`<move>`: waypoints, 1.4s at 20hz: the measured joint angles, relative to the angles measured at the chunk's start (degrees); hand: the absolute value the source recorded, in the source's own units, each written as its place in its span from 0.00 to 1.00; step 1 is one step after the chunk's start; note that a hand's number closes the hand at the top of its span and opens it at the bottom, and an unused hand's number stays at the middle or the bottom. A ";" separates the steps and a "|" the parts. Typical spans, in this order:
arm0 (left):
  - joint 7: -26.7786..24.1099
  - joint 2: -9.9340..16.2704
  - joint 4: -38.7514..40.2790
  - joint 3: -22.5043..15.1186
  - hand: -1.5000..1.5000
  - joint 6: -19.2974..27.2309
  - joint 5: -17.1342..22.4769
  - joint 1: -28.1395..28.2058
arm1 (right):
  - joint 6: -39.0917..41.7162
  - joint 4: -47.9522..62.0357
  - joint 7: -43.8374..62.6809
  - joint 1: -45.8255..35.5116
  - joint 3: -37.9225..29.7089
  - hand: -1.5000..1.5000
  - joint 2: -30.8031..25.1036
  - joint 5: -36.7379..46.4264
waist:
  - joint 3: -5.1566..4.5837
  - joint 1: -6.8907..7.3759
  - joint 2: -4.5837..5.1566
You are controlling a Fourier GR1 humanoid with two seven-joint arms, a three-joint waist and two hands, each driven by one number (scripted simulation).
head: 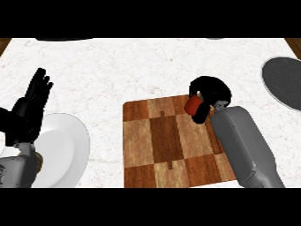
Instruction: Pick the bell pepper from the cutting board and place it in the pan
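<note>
fingers [212,88] of my right hand [210,93] are curled over the bell pepper [193,106], clamped on it from above and from the far side, so that only its red lower-left part shows under the black of the hand. the pepper sits at the far right corner of the cutting board [169,145]; i cannot tell whether it rests on the wood or is just off it, since my hand hides the contact. its long axis i cannot read either, so much of it being covered.

what matters for the coming move, as i judge it, is where the pan [289,84] lies from this grasp: to the right and a little farther from me, well apart from the board, with bare counter [146,66] between. the pan shows dark grey inside a pale rim, cut by the right edge of the view. my right forearm [240,145] comes in over the board's right edge, so the carry would be an outward swing to the right, away from the board, with nothing in view standing in that path.

my left hand [22,114] is much the farther from both pepper and pan. it rests at the left, fingers straight and up, holding nothing, above the far left rim of a white plate [65,150].
</note>
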 measured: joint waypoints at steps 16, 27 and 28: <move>-0.10 -0.21 0.82 -0.46 0.50 -1.07 0.13 -1.62 | -13.97 -34.56 17.35 5.87 -6.96 1.00 -1.93 2.51 | 0.01 2.06 0.76; 0.04 -0.65 1.53 -0.67 0.50 -1.27 0.01 -3.20 | -20.60 -22.46 5.70 3.57 -26.14 1.00 -15.64 -11.12 | 0.05 3.03 1.25; 0.54 -0.74 0.91 -0.92 0.50 -1.17 -0.13 -3.14 | -21.43 -19.65 3.81 3.31 -27.71 1.00 -17.66 -11.80 | 0.07 3.21 1.29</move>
